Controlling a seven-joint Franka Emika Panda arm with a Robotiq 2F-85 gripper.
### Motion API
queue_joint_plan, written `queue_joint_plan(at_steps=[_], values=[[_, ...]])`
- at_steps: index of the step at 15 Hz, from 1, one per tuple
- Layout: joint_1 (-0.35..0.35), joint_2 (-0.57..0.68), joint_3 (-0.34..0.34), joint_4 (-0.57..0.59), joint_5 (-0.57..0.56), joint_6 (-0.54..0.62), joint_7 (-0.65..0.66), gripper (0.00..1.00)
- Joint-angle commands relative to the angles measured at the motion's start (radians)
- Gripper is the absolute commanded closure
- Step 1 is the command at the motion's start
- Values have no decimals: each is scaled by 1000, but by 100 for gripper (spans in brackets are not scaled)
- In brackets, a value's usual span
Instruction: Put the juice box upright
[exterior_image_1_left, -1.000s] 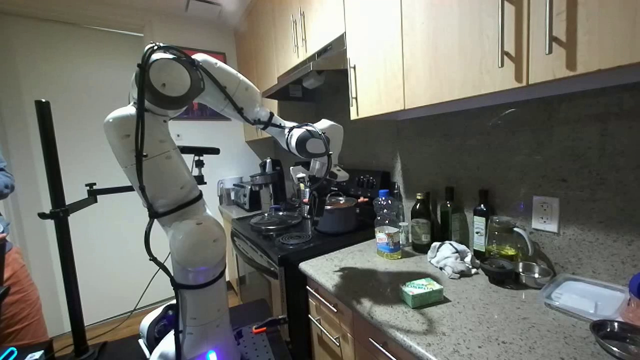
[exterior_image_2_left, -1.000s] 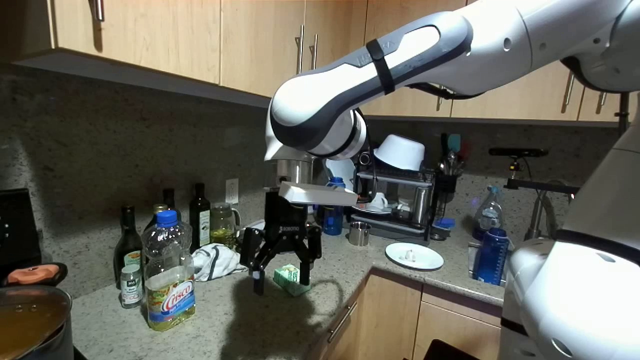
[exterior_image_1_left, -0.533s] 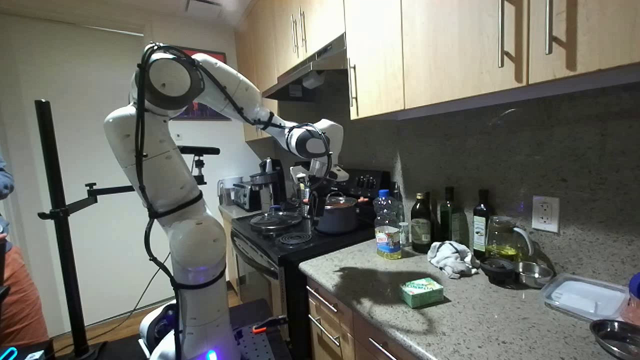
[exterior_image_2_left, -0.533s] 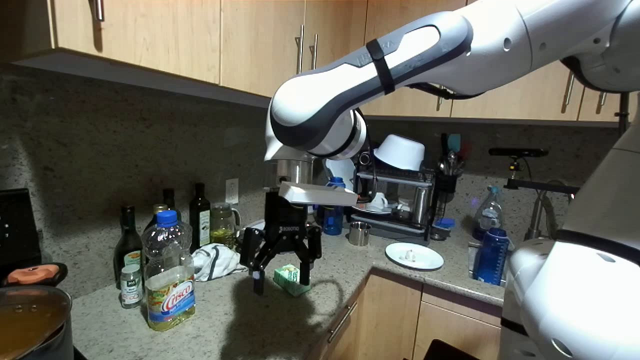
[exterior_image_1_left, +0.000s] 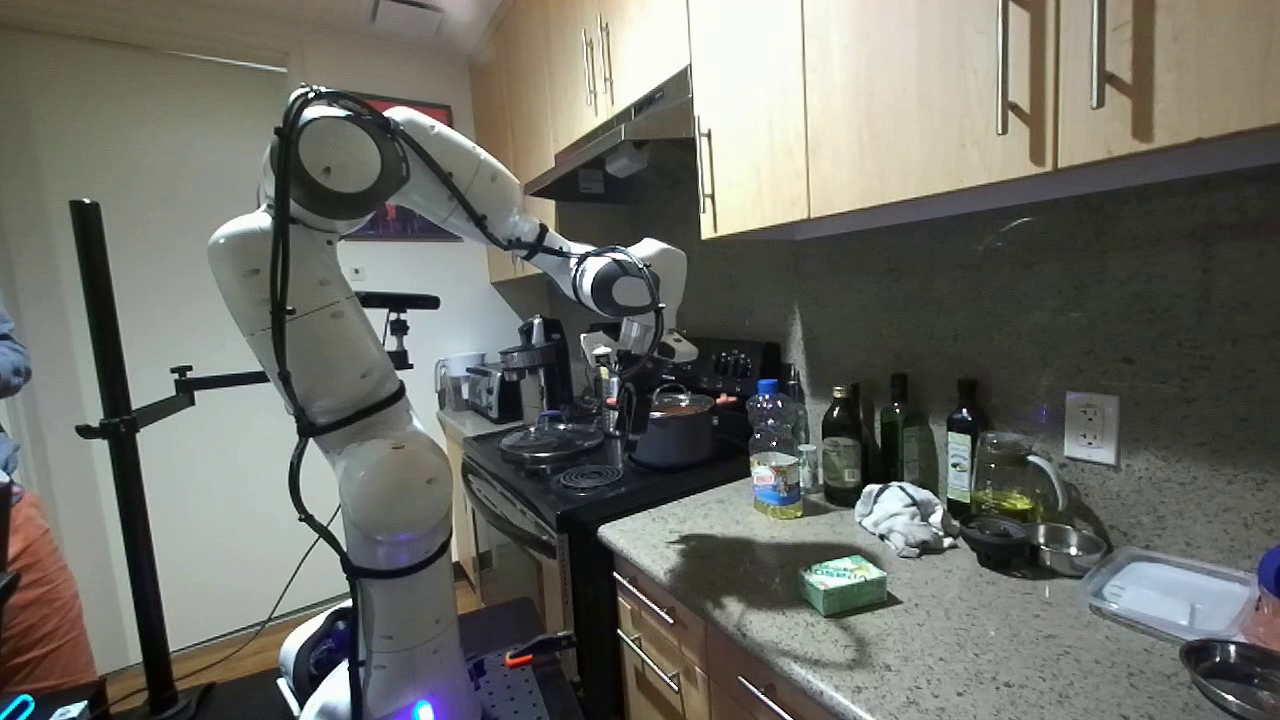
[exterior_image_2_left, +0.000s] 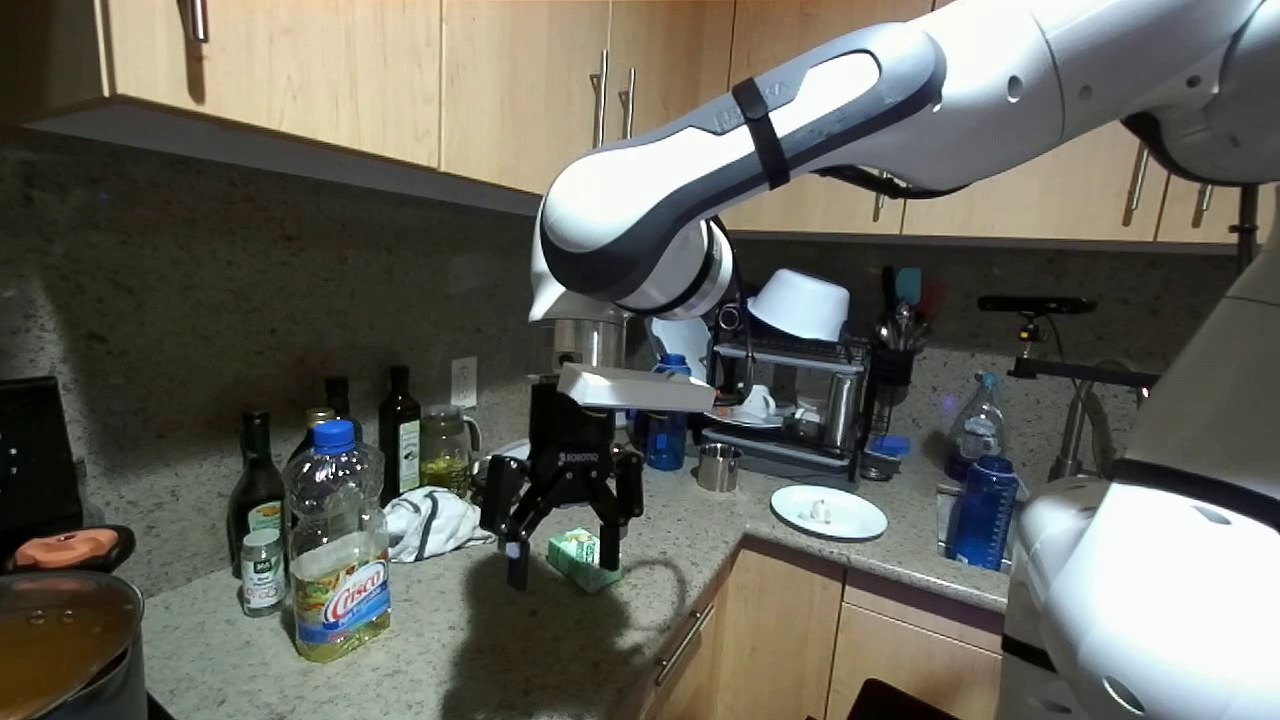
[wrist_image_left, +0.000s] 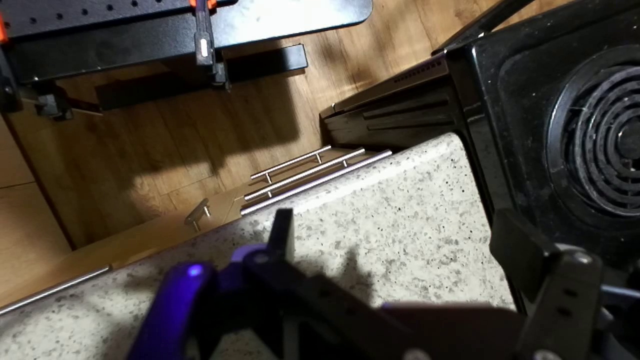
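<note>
Find the gripper (exterior_image_2_left: 563, 560) hanging above the counter (exterior_image_2_left: 430, 630), pointing down and touching nothing — probably held high for clearance over the plastic bottle (exterior_image_2_left: 340, 545) nearby and for a free choice of approach. Note the fingers (exterior_image_2_left: 610, 548) spread wide apart, with nothing between them: presumably a ready posture for a grasp not yet begun.

Look for the juice box (exterior_image_1_left: 843, 585) on the counter, lying flat with the printed broad face upward, and so not yet upright. Note also the spot: apart from the crumpled towel (exterior_image_1_left: 905, 518) and from the dark bottles (exterior_image_1_left: 843, 452) standing at the back, perhaps chosen to give room for a finger on either side. Distrust the apparent nearness to the fingers in an exterior view — merely a matter of line of sight, judging by the wrist view, with counter, floor (wrist_image_left: 345, 70) and stove (wrist_image_left: 515, 110) in sight but no box.

Expect, therefore, a need for a sideways move first, then a descent toward one end of the box. Favour a grip near that end, given the flat pose, to leave the rest free to swing up during a turn. Beware, as a guess, of denting thin card, or of slipping and dropping the box flat.
</note>
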Motion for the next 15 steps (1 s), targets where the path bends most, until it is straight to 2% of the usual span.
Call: queue_joint_plan(at_steps=[1, 7, 9, 15], values=[[-25, 27, 4, 12, -57, 37, -9, 0], [-71, 84, -29, 35, -143, 179, -16, 0], [-63, 64, -31, 14, -133, 168, -5, 0], [-85, 115, -38, 38, -168, 204, 24, 0]])
